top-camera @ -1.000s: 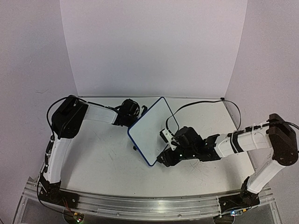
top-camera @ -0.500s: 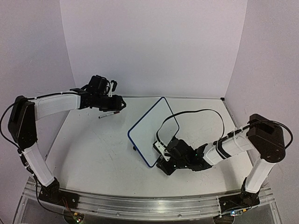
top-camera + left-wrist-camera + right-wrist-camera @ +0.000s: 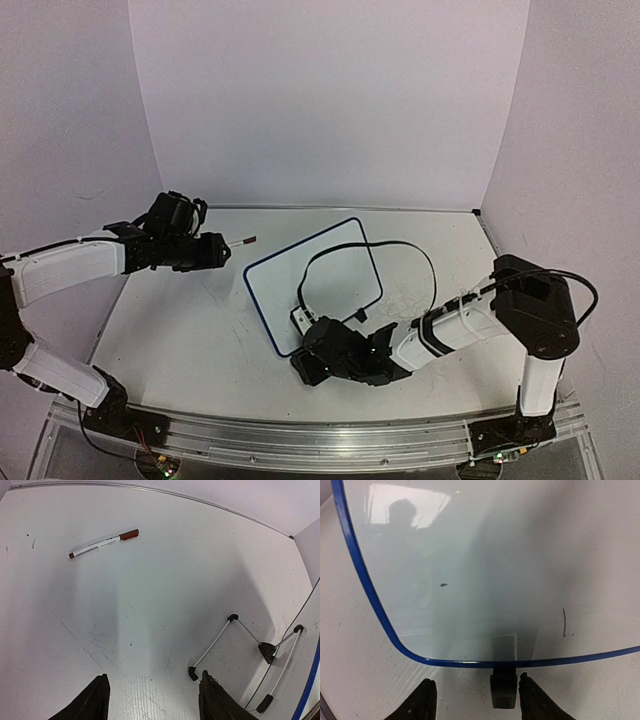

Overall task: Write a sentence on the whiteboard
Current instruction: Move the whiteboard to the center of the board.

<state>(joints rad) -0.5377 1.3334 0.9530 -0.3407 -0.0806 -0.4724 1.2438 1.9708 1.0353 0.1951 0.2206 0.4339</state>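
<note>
Count: two arms, one whiteboard [image 3: 318,283], one marker [image 3: 243,241], one black cable [image 3: 415,250] looping from the right wrist across the board face.

Whiteboard sits mid-table, slightly right of centre, leaning back on its wire stand [image 3: 218,642]. The stand's black-capped ends rest on the table [image 3: 180,330]. One black clip foot [image 3: 502,692] shows under the near blue rim [image 3: 367,592]. Marks on the face, from the right wrist view: one small dark speck [image 3: 443,585] and one short vertical stroke [image 3: 564,622].

Left gripper [image 3: 224,251] hangs at the far left, fingers spread and empty. The marker lies flat on the table just right of its tip, not touching it. It has a white barrel and a red-brown cap.

Right gripper [image 3: 299,367] is low at the board's near edge with its fingers parted. The clip foot sits in the gap between them, and I see no contact with either finger.

Versus half a second ago:
- The board has swung round. It was a narrow diagonal with one corner pointing far; now it shows broader, with its near-left corner further left.
- The right gripper has slid left along the near edge with it.
- The left arm has pulled back left and dropped lower.
- The marker was under the left gripper; now it is clear of it, at nearly the same spot.
</note>
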